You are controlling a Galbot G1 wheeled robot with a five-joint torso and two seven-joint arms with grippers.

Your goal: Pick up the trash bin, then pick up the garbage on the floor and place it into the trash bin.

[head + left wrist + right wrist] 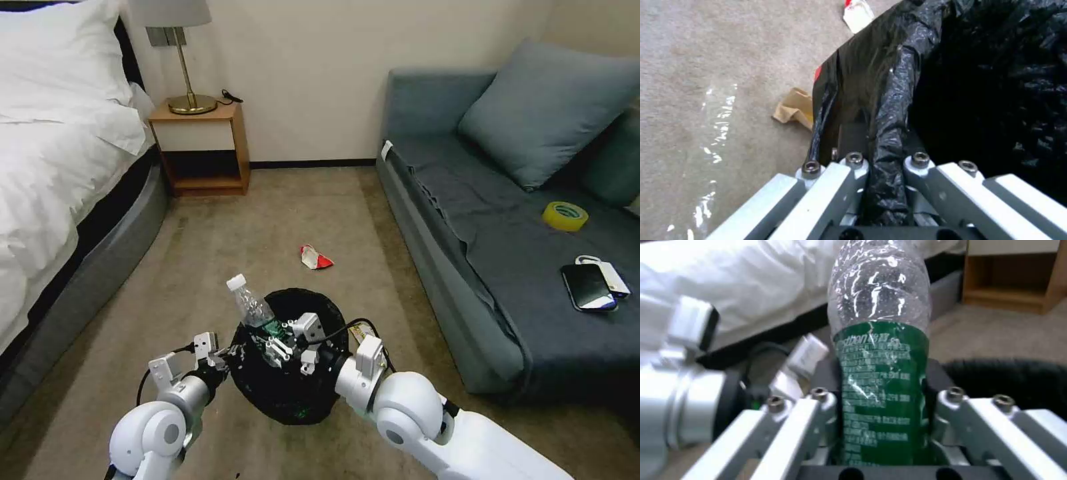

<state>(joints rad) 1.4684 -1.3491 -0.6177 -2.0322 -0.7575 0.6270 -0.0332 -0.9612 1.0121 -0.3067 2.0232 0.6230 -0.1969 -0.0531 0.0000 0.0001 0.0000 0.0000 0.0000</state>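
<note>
Here we log the scene from left to right. The bed (60, 133) with white linen lies along the left, and the wooden nightstand (200, 143) carrying a brass lamp (187, 60) stands against the wall beyond it. Our left claw (223, 357) is clenched on the near-left rim of the trash bin (293, 393); in the left wrist view its fingers (853, 140) pinch the black liner (893, 100) and rim between them. In that same view a brown cardboard scrap (793, 108) lies on the carpet just beside the bin wall. The bin is held up in front of the robot, its mouth tilted toward the camera. Our right claw (280, 340) sits over the bin's mouth, opening around the clear plastic bottle (253, 310) at its green label (878, 390), white cap (235, 282) pointing up and away toward the bed. The red-and-white crumpled wrapper (315, 257) rests on the carpet past the bin. A yellow wrapper (360, 331) peeks out at the bin's right edge. On the grey sofa (507, 253) at right lie a yellow tape roll (565, 216) and a black phone (588, 287), well apart from the bin
</note>
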